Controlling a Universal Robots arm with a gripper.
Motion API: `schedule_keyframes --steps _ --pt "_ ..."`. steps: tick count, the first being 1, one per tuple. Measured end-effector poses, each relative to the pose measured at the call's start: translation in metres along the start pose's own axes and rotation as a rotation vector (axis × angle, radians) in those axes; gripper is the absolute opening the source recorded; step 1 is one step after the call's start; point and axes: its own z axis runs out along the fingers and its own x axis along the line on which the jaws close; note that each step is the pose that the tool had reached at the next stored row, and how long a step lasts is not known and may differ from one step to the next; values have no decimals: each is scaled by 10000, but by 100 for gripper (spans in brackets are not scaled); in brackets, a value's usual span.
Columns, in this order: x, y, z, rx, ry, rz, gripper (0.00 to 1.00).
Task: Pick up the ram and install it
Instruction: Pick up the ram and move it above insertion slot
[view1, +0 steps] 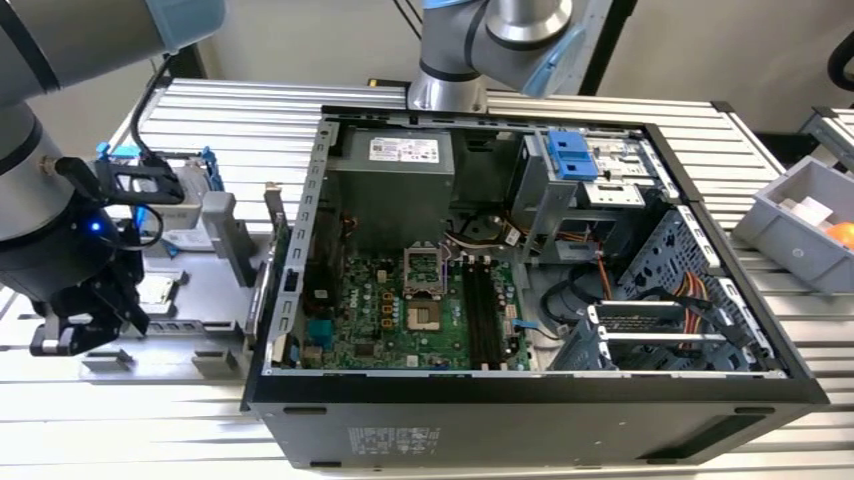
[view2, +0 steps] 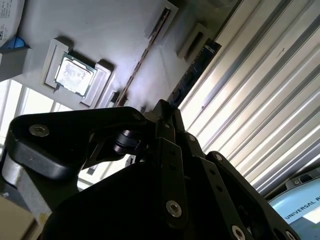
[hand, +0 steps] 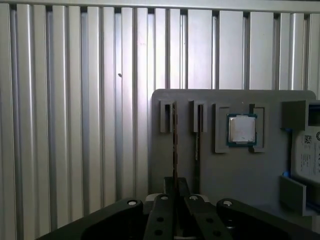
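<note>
Ribbed bench (hand: 75, 125) carries a grey tray (hand: 240, 180); the ram (hand: 174, 140) is held on edge above it, long axis running straight out from the tool (hand: 176, 187), which looks clamped on its near end.

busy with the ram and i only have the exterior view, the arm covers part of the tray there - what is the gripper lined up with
Observer: In the first wrist view the gripper is lined up with one thin, flat circuit-board ram stick, seen edge-on, held clear of its slot in the flat grey tray.
Operator: is that the only stick on there
Observer: No. A second ram stick stands in the neighbouring slot, between the first one and a square silver processor chip.
</note>
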Motion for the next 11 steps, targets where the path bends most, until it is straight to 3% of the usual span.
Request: schedule_keyframes --steps 11 --pt "-5 2 -79 0 8 0 0"
